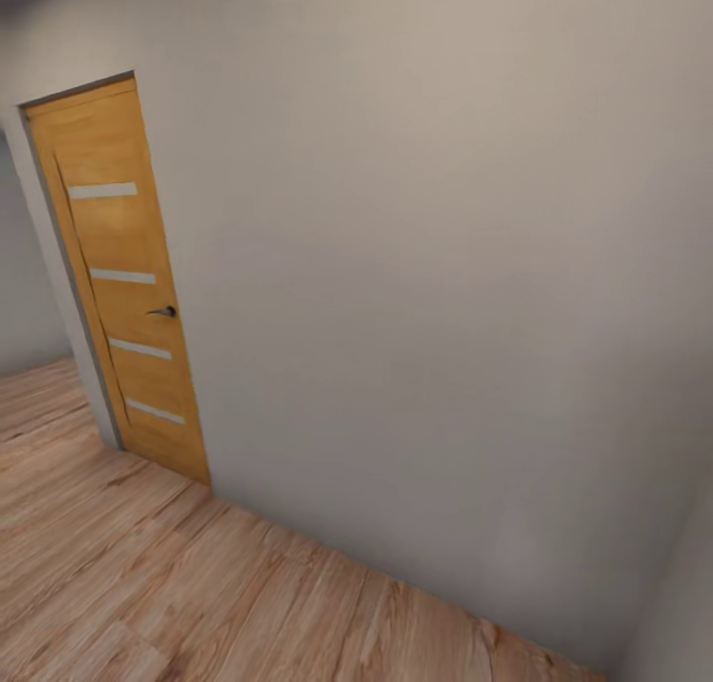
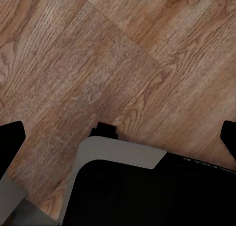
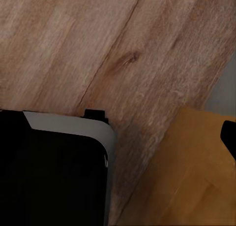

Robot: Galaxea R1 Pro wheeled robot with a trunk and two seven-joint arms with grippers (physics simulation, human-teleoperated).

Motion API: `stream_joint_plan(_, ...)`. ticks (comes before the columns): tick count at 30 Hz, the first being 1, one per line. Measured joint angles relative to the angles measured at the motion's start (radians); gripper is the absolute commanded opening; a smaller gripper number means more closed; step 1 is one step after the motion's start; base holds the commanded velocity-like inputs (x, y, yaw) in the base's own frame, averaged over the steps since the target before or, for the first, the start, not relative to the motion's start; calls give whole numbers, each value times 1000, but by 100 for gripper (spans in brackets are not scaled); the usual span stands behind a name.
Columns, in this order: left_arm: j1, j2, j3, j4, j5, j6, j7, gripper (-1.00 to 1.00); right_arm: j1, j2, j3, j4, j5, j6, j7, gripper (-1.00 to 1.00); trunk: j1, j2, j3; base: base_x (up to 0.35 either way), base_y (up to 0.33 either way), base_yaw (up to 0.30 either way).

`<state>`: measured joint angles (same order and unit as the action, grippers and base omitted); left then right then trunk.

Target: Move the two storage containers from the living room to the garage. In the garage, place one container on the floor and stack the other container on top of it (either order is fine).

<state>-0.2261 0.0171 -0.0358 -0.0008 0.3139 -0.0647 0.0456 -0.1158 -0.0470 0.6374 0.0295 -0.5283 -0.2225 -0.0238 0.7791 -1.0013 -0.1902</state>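
- Both wrist cameras looked straight down at the plank floor, so the arms hung low beside the robot's base.
- Left gripper stood open and empty; the right one's state couldn't be told.
- Neither container was in sight.
- Ahead stood a blank wall and a closed wooden door; driving on risked bumping either.

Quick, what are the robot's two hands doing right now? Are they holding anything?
Left gripper: open, fingertips wide apart at the picture's edges, nothing between them, wood floor below.
Right gripper: cannot tell; one fingertip shows, nothing seen in it.
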Motion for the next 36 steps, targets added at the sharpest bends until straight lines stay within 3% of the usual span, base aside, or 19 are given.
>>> stream_joint_plan(12, 0, 0, 0, 0, -1, 0, 0, 100, 0, 0, -1, 0, -1, 0, -1, 100, 0, 0, 0, 256, -1, 268)
stream_joint_plan(36, 0, 0, 0, 0, 0, 0, 0, 100, 0, 2, 0, 0, -2, 0, -2, 100, 0, 0, 0, 26, 0, 269)
